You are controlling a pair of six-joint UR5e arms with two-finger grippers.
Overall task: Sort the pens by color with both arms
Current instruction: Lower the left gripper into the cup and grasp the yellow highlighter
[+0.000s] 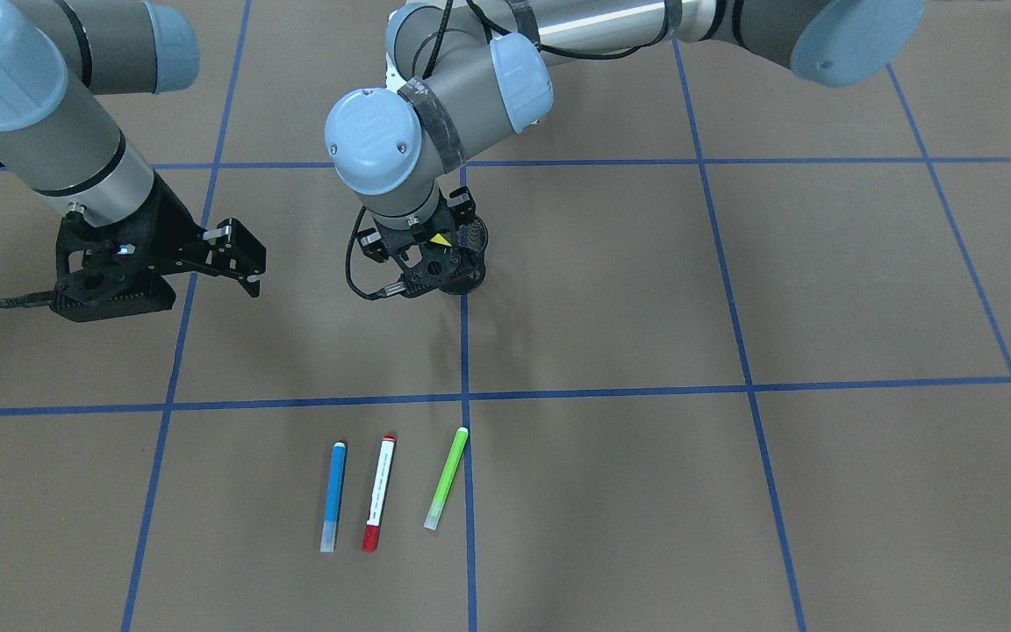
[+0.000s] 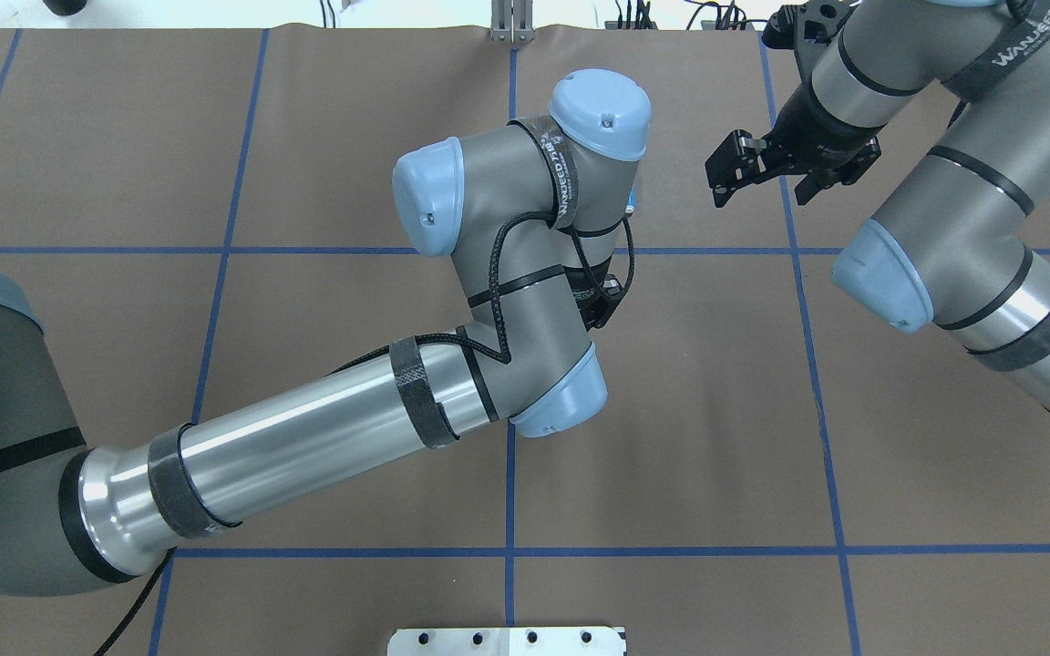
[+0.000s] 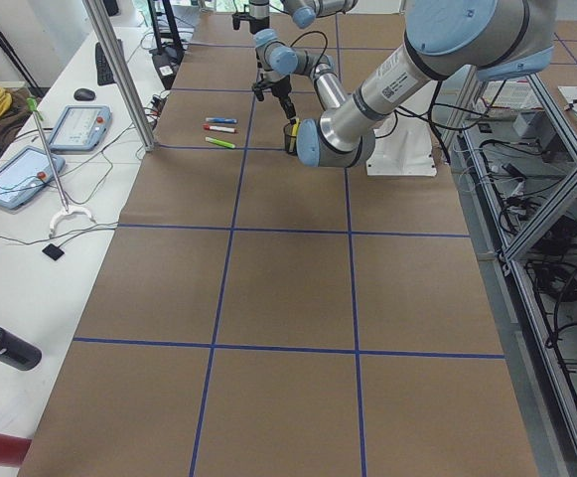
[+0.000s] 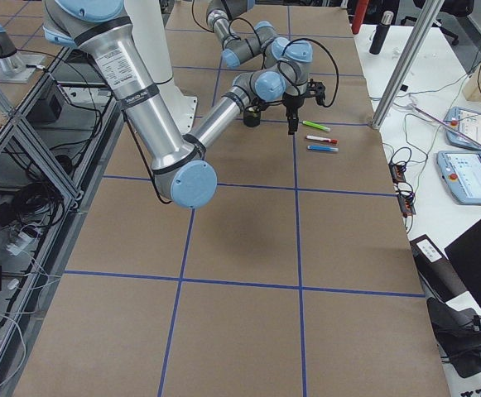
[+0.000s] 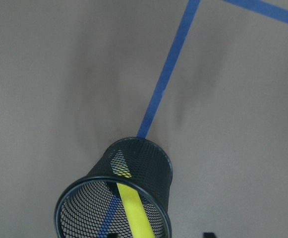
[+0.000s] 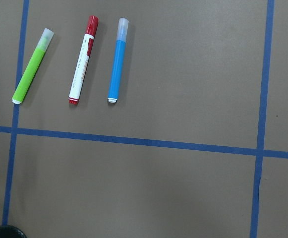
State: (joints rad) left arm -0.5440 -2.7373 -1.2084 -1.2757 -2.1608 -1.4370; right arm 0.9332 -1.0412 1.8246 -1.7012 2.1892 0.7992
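Left gripper (image 1: pixel 426 263) hangs over the black mesh cup (image 5: pixel 148 161), tips apart and wider than the yellow pen (image 5: pixel 131 206) leaning inside; it looks like the drop-off step. Your right gripper (image 1: pixel 249 262) hovers empty, jaws apart, well back from the blue pen (image 1: pixel 333 496), red-ended pen (image 1: pixel 379 493) and green pen (image 1: pixel 446 478), which lie side by side on the brown table (image 1: pixel 734 527). Next you need a straight lift clear of the cup, then a pick from that row. For now the left wrist blocks the cup's mouth.
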